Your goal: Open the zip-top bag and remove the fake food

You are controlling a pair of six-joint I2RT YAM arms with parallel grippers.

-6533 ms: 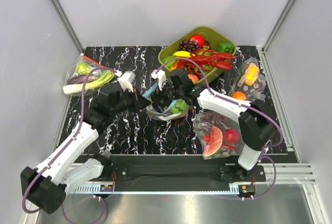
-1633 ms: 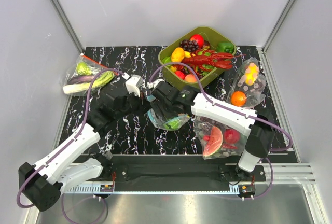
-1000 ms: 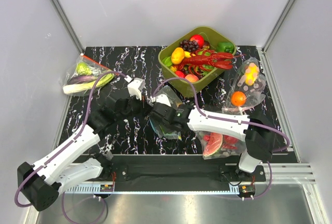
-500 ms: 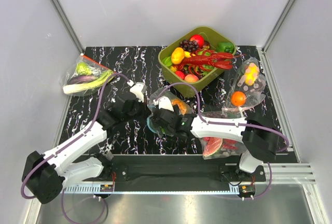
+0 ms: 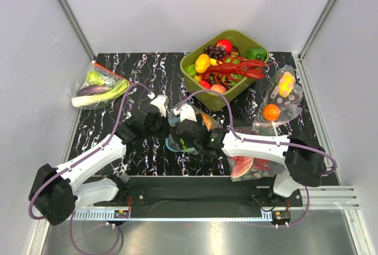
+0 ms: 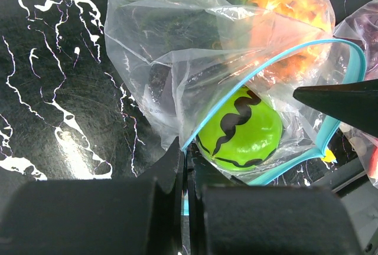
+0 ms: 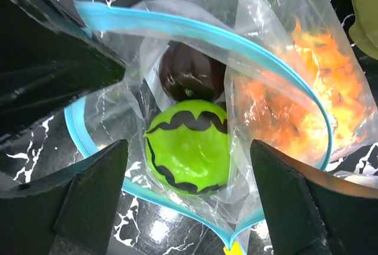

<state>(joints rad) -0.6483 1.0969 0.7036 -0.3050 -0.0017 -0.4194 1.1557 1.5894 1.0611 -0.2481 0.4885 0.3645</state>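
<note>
— What is the zip-top bag (image 6: pixel 153 36) made of?
— Thin clear plastic film, crinkled all over, with bright glossy glints. Its zip strip (image 7: pixel 195 28) is smooth teal plastic.
— And what lies inside?
— The green ball (image 7: pixel 188 146) is smooth, shiny plastic with black painted squiggles. The dark purple round one (image 7: pixel 190 78) is just as glossy. The orange pineapple (image 7: pixel 295 101) looks bumpy through the film.
— The table (image 6: pixel 53 90)?
— Black with white marble veining, smooth, with a dull sheen.
— Anything matt?
— The fingers (image 7: pixel 88 202) of the right gripper (image 7: pixel 189 144) are matt black and smooth. The olive bin (image 5: pixel 220 98) looks like matt plastic, and the red lobster (image 5: pixel 239 68) in it is glossy.
</note>
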